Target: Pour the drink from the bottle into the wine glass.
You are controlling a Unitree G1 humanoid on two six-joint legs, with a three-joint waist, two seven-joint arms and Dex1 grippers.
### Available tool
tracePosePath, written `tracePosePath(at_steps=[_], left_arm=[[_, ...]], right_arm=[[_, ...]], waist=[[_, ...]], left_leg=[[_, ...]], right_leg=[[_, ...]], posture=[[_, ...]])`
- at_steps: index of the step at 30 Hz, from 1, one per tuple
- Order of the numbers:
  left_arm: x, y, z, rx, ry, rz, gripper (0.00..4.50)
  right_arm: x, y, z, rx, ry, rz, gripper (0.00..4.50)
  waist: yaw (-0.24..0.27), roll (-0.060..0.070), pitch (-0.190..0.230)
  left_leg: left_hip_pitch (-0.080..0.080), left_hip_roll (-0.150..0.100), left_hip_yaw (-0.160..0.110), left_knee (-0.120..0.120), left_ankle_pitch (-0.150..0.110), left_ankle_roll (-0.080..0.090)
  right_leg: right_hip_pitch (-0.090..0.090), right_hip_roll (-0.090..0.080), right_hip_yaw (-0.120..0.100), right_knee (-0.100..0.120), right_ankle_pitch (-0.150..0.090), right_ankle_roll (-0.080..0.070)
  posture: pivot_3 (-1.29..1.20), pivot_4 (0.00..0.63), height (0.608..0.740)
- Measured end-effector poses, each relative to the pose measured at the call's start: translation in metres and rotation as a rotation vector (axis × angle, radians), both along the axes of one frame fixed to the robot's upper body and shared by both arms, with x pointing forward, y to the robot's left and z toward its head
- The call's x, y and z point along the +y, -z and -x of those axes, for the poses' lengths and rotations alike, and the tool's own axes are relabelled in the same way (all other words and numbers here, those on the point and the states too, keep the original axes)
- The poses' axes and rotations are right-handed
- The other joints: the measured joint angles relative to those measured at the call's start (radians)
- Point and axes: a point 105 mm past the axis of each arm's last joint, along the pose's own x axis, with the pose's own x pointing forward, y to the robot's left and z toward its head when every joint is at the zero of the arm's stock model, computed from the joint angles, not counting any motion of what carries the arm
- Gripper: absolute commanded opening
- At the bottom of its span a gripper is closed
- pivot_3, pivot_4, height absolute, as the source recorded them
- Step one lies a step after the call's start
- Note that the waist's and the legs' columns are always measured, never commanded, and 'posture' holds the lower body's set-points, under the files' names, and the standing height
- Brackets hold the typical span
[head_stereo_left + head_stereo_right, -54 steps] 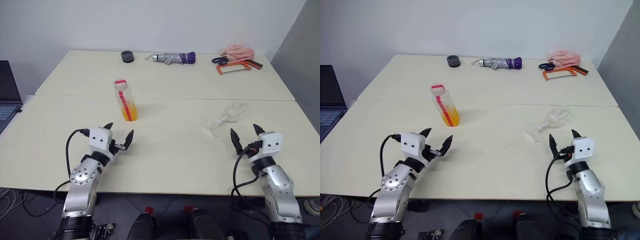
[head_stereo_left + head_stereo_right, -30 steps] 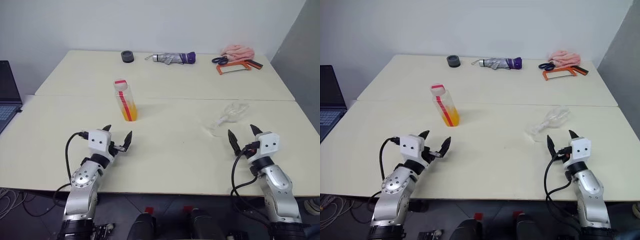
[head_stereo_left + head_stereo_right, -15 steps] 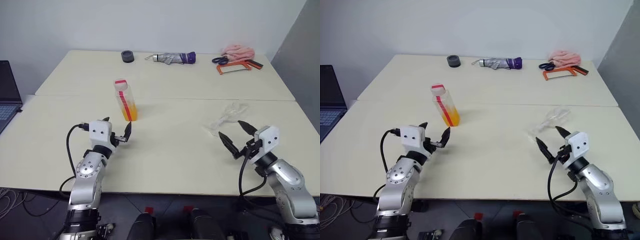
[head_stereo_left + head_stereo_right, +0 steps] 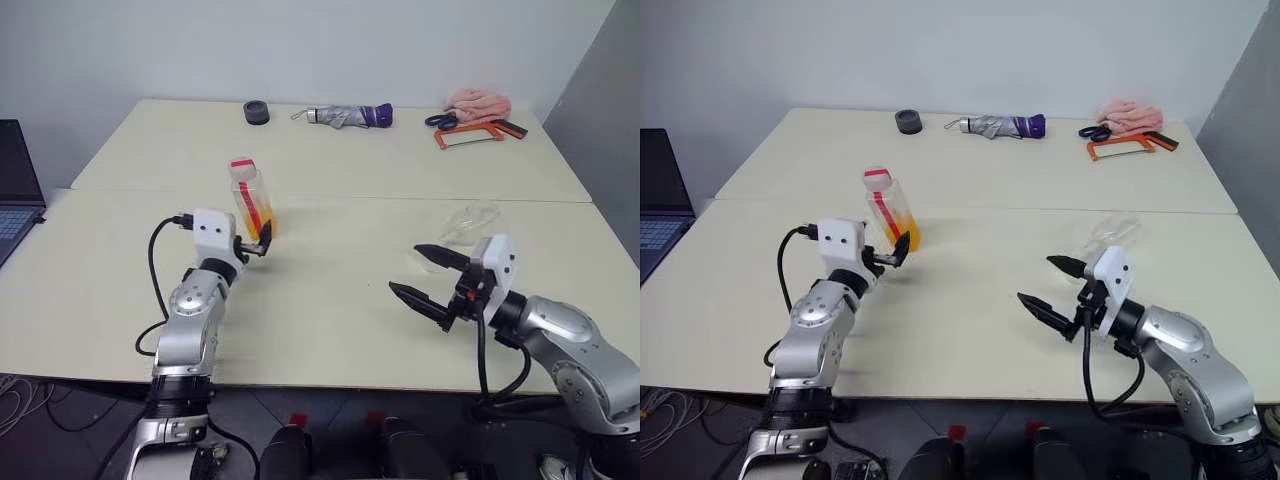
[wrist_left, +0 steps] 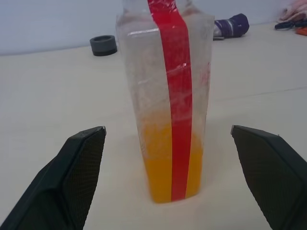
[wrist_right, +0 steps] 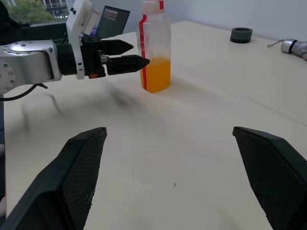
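Orange drink (image 5: 170, 172) filled only approx the lower third of the bottle (image 4: 250, 200), which stood upright on the table (image 4: 330, 300), white cap still on, so nothing had been poured yet. Bottle's long axis ran vertical, cap up, red label strip facing the left wrist cam. L gripper (image 4: 262, 240) was level w/ the bottle's lower half, fingers spread wide, tips just short of it on either side; in the left wrist view the bottle sat centred between the two fingers but no contact was visible, so I judged it a pre-grasp, not a hold.

Wine glass (image 4: 462, 228) was lying on its side on the table, well apart from the bottle, over on the robot's right; long axis roughly flat on the table, bowl toward the far right, foot toward the near left as far as could be told (clear glass, hard to read). R gripper (image 4: 427, 275) hung above the table near the glass, fingers wide apart, empty, pointing toward the bottle side.

Left to do, by my read: grip bottle, uncap, stand glass up, pour
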Motion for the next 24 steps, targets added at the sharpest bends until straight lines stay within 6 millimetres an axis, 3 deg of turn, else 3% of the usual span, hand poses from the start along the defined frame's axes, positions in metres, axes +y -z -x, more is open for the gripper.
tracePosePath(at_steps=[24], left_arm=[[-0.014,-0.032,-0.038,-0.045,-0.071,0.024,4.48]], right_arm=[[0.016,-0.018,-0.010,-0.053,-0.042,-0.014,4.50]], waist=[[-0.001,0.000,0.000]], left_leg=[[-0.001,0.000,0.000,0.000,0.000,0.000]], right_leg=[[-0.002,0.000,0.000,0.000,0.000,0.000]], posture=[[0.00,0.150,0.740]])
